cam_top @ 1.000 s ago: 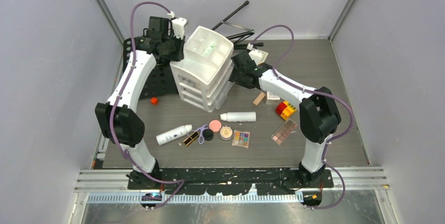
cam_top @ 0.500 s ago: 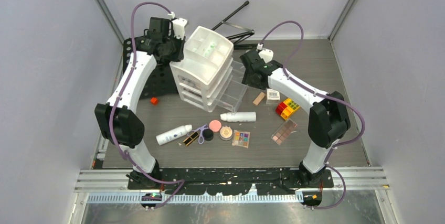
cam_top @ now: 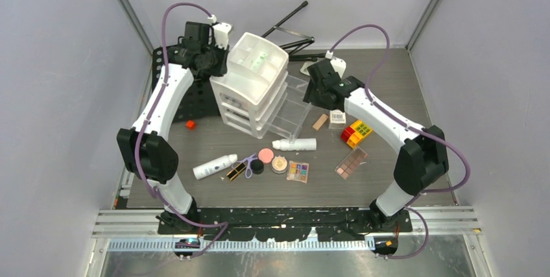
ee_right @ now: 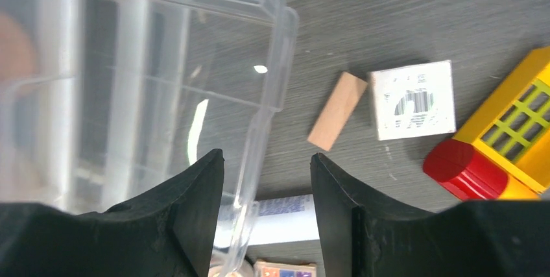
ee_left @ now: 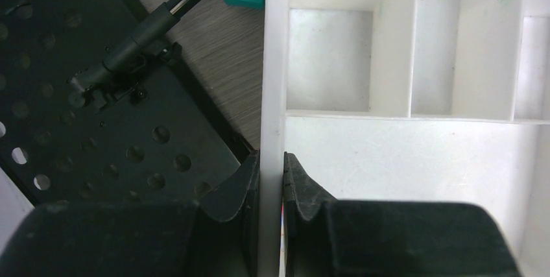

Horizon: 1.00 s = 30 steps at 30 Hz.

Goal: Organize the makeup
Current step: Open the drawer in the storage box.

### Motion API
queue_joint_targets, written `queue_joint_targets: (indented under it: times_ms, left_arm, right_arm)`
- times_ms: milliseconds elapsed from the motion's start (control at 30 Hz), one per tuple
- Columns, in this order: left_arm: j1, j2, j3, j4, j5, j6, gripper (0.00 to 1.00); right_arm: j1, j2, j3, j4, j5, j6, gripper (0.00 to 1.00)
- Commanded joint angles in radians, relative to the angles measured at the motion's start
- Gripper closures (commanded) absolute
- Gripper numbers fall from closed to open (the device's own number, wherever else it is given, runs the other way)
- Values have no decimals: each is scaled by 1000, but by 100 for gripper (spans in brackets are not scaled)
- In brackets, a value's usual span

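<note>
A white drawer organizer point(cam_top: 256, 85) stands at the back centre. My left gripper point(ee_left: 271, 160) is shut on the organizer's top rim wall point(ee_left: 272, 63). A clear drawer point(cam_top: 292, 107) sticks out to the right. My right gripper point(ee_right: 267, 160) is open just above the drawer's front wall point(ee_right: 272, 63). The makeup lies in front: two white bottles point(cam_top: 215, 167) point(cam_top: 295, 144), a pink compact point(cam_top: 265, 155), a peach compact point(cam_top: 279, 163), a multicolour palette point(cam_top: 298, 171), a black-gold lipstick point(cam_top: 237, 172), a brown palette point(cam_top: 351, 163).
A red-and-yellow block point(cam_top: 354, 135), a tan wooden block point(cam_top: 320, 122) and a white barcode box point(cam_top: 337, 118) lie right of the drawer. A small orange cube point(cam_top: 191, 124) sits by the black perforated plate point(cam_top: 188, 98). Black tripod legs point(cam_top: 288, 30) lie behind the organizer.
My right gripper has moved to the right and the clear drawer has slid out of the organizer with it. The left gripper has stayed on the rim.
</note>
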Motion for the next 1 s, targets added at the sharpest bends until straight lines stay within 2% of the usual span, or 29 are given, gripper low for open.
queue_joint_targets:
  times_ms: [0,133,400,500,567,633,800,967]
  left_arm:
    - [9,64,-15,-70,-67,25,87]
    - [8,90,38,-44,-85,53,83]
    - [9,147,133,-63,-267,134,77]
    - [8,136,143,-43,-220,124,71]
    - [8,115,148,-32,-175,110,62]
    - [4,90,146,-21,-144,99,58]
    - [-15,16,117,28,-57,70,36]
    - [-20,-48,109,69,26,16,33]
  right_arm:
    - [-4,-128,-12,125,-105,-36,43]
    - [-4,-245,-57,150,-103,-42,43]
    - [-5,-409,-167,155,-42,-62,43]
    - [-5,-438,-191,153,-40,-69,44]
    - [-5,-454,-200,150,-41,-69,43]
    - [-5,-466,-207,147,-42,-70,44]
    - [-6,-489,-222,146,-40,-71,43]
    - [-5,-506,-227,144,-41,-78,44]
